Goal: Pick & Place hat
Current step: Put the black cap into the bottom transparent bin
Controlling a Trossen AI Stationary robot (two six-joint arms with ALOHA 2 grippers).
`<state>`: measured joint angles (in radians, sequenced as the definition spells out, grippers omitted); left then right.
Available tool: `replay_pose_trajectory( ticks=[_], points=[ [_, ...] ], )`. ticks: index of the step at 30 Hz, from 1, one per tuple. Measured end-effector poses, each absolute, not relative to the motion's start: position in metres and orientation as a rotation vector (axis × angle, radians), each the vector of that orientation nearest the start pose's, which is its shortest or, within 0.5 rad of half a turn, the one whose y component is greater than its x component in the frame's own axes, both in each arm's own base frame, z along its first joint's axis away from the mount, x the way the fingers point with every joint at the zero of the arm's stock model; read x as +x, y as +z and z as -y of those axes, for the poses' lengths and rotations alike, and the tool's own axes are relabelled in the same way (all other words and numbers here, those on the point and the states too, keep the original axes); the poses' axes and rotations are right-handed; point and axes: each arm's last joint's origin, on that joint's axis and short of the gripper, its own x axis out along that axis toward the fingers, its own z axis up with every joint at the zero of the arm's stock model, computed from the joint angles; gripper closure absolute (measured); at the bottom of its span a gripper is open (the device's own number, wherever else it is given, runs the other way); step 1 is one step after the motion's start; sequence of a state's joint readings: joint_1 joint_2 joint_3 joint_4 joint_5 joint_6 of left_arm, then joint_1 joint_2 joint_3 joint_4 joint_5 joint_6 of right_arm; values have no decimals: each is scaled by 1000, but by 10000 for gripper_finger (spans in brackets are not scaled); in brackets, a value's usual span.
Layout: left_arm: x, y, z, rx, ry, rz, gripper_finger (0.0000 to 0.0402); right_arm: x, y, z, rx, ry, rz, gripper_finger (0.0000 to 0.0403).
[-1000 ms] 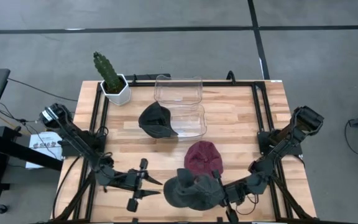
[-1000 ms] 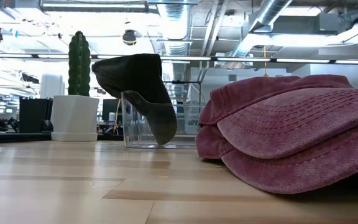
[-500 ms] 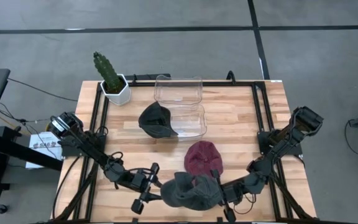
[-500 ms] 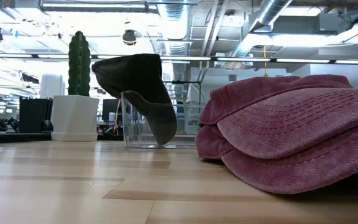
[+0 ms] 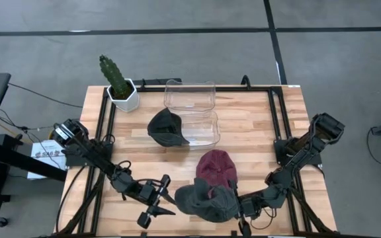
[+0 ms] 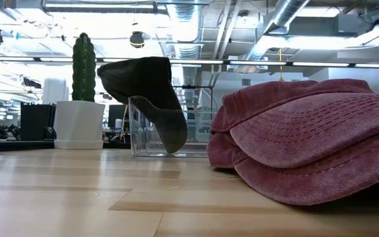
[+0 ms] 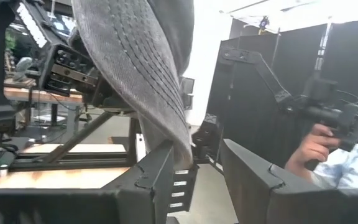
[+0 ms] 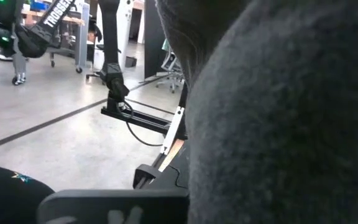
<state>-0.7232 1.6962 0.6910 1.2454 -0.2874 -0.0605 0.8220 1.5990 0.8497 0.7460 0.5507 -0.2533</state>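
Note:
A grey hat [image 5: 207, 201] is near the table's near edge, held by my right gripper [image 5: 242, 206], which the hat mostly covers. It hangs close before the left wrist camera [image 7: 142, 81] and fills the right half of the right wrist view [image 8: 278, 112]. My left gripper [image 5: 166, 197] is open just to the hat's left; the hat's lower edge hangs beside one finger [image 7: 160, 171], and I cannot tell whether they touch. A maroon hat [image 5: 215, 166] lies on the table just beyond. A dark hat [image 5: 167, 127] leans on the rim of a clear bin [image 5: 202, 127]. My right gripper is shut on the grey hat at its right side [image 5: 233, 201], coming level from the table's right. The hat itself hides the fingers in every view, so the part and the kind of hold do not show. The hat hangs down, slack.
A second clear bin [image 5: 190, 96] and a potted cactus [image 5: 118, 82] stand at the far side. The maroon hat fills the right of the low view [image 6: 308, 145]. A person's hand [image 7: 319, 146] shows in the room beyond the table.
My left gripper has gone toward the table's right edge, up to the grey hat, staying open. The grey hat has drawn together and shifted a little toward the right; its left part has moved most.

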Motion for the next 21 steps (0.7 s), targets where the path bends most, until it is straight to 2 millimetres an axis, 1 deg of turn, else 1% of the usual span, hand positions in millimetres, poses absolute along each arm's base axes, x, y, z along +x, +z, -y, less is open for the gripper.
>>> replay_pose_trajectory(
  ticks=[9,13,17,21],
  points=[
    [270,214,185,-167,-344,217,269,258,239,-222,-247,231,-27,401],
    [276,215,177,-95,-323,231,281,262,237,-217,-295,216,-48,401],
    [279,222,166,-59,-289,264,318,267,238,-208,-357,184,-49,393],
    [274,240,159,-10,-249,327,381,273,245,-194,-412,130,-47,383]
  ],
)
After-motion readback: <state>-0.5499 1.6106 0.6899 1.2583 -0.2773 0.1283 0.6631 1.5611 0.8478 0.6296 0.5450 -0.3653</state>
